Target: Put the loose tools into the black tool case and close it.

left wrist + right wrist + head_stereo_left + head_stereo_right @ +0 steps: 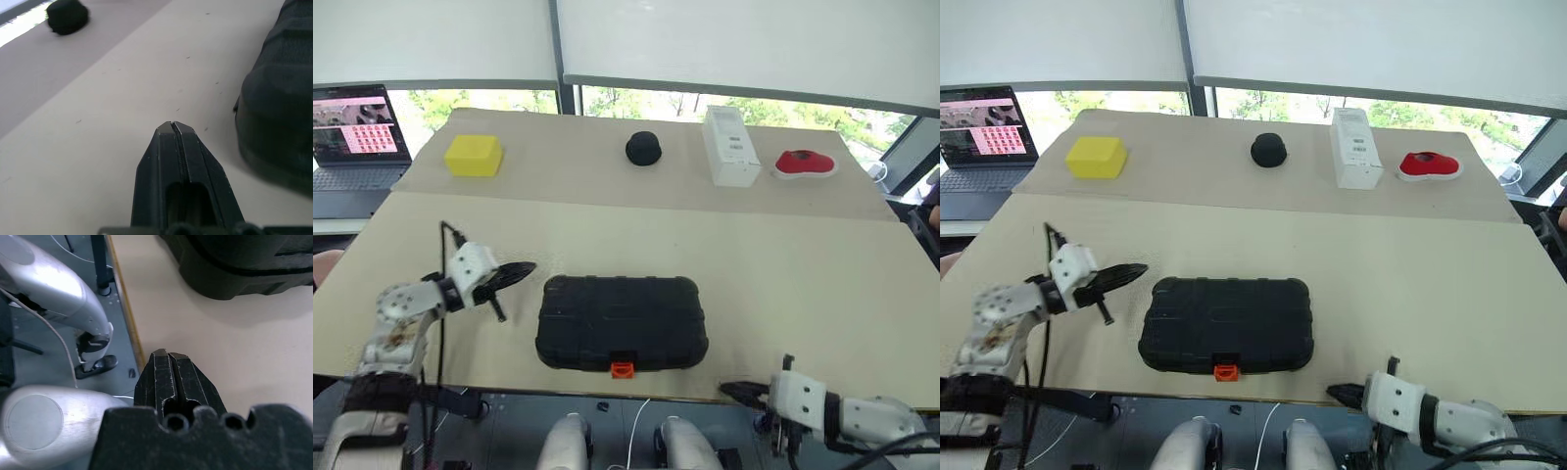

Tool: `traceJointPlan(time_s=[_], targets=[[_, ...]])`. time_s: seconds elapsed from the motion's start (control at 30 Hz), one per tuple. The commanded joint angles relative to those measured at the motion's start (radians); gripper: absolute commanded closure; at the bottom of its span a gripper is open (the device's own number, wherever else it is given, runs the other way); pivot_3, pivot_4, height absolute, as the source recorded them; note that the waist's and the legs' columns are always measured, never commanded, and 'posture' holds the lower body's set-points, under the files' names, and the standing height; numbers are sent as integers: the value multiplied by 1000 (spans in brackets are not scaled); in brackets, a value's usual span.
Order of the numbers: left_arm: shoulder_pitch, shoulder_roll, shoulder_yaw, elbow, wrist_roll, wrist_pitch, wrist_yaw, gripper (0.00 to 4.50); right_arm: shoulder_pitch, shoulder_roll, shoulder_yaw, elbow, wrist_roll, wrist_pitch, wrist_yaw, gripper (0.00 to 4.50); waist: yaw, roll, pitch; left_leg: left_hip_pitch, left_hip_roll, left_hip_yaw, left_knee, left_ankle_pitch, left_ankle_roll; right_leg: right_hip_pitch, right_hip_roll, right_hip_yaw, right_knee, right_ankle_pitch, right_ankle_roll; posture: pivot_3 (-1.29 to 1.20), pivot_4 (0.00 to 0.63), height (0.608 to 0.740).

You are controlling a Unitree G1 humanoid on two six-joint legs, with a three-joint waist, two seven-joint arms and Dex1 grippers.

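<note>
- Beige table (pixel 783 284) across the middle of the frame, a second tan table (pixel 568 162) butted behind it, white blinds and windows along the top.
- Nearest, lower right corner: right gripper (pixel 736 392) at the near table edge, fingers pressed fully together, empty, tips pointing toward frame left.
- Lower centre: black tool case (pixel 622 321) lying flat and closed near the front edge, small orange latch (pixel 623 369) on its near side.
- Left of the case: left gripper (pixel 519 269) just beside the case's upper left corner but apart from it, fingers closed tight on nothing, pointing toward the case.
- Farther back, upper left: yellow block (pixel 474 155) on the tan table, open laptop (pixel 357 137) at the frame's left edge.
- Upper centre: small black dome-shaped object (pixel 643 148).
- Upper right: white box (pixel 729 147) lying flat, then a red shoe with a white sole (pixel 805 164) beside it.
</note>
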Motion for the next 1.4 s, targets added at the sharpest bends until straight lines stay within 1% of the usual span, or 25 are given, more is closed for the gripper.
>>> traceJointPlan(time_s=[0.03, 0.1, 0.17, 0.27, 0.4, 0.53, 0.7, 0.83, 1.0, 1.07, 1.17, 1.27, 1.33, 1.4], targets=[[-67, 0, -69, 17, 28, 79, -80, 4500, -56, 43, 42, -47, -9, 71, 9, 4473, -6, 0, 0, 0, 0, 0, 0, 0, 0, 0, 1, 0, 0, 0, 0, 0, 150, 740], [-91, 0, -108, 31, 50, 99, -118, 4500, -104, 63, 69, -39, -46, 82, 14, 4473, -9, -1, 1, -1, 0, -1, 0, 0, 0, -1, 1, 0, 0, 0, -1, 0, 150, 740], [-94, -6, -123, 26, 59, 106, -131, 4500, -133, 75, 66, -38, -47, 101, 20, 4473, -8, 0, 1, -1, 0, -1, 0, 0, 0, -1, 1, 0, 0, -1, -1, 0, 150, 740], [-86, -21, -123, 20, 56, 109, -136, 4500, -202, 106, 53, -47, -17, 169, 9, 4473, -7, -1, 1, -2, -1, -1, 0, 0, 0, -1, 0, 0, 0, -1, 0, 0, 150, 740], [-57, -36, -119, 6, 58, 109, -136, 4500, -253, 135, 46, -37, -25, 220, 0, 4473, -5, -1, 1, -3, -1, -1, 0, 0, 0, -1, -1, 0, 0, -1, 0, 0, 150, 740], [-31, -67, -116, 9, 76, 105, -99, 4500, -316, 172, 36, -20, -40, 238, -21, 4473, -5, 0, 1, -3, -1, -1, 0, 0, 0, -1, -1, 0, 0, -1, 0, 0, 150, 740], [13, -100, -82, -47, 62, 150, -30, 4500, -435, 257, 33, 61, -61, 259, -65, 4473, -8, 0, 1, -2, -1, -1, 0, 0, 0, -2, 0, 0, 1, -1, 0, 0, 150, 740], [35, -127, -32, -94, 32, 206, 36, 4500, -584, 332, 45, 190, -81, 253, -90, 4473, -7, 0, 1, -2, -1, -1, 1, 0, 0, -1, -1, 0, 1, 0, 1, 0, 150, 740], [24, -144, 20, -116, -4, 253, 86, 4500, -679, 353, 47, 301, -115, 213, -80, 4473, 1, 0, 1, -3, -2, -2, 1, 0, 0, -2, -1, 0, 1, 0, 1, 0, 150, 740], [-18, -131, 38, -76, 4, 217, 91, 4500, -667, 333, 7, 299, -104, 226, -79, 4473, 2, 0, 2, -4, -2, -2, 1, 0, 0, -3, -1, 0, 1, 0, 1, 0, 150, 740], [-85, -111, 56, -19, -1, 187, 63, 4500, -607, 297, -45, 234, -56, 277, -52, 4473, 15, 0, 2, -4, -2, -2, 1, 0, 1, -3, -1, -1, 1, 0, 1, 0, 150, 740], [-160, -67, 38, 43, 14, 154, -16, 4500, -518, 264, -70, 130, -8, 321, -13, 4473, 13, 0, 2, -4, -2, -2, 1, 0, 0, -2, -1, -1, 1, 0, 1, 0, 150, 740], [-212, -46, 26, 9, -51, 242, -128, 4500, -436, 242, -64, 40, 23, 358, 19, 4473, 13, 0, 2, -4, -2, -2, 1, 0, 0, -2, -1, -1, 1, 0, 1, 0, 150, 740], [-237, -42, 4, -64, -117, 355, -204, 4500, -397, 241, -51, -18, 34, 390, 18, 4473, 12, 0, 2, -5, -2, -3, 0, 0, 0, -2, 0, -2, 0, 0, 0, 0, 150, 740]])
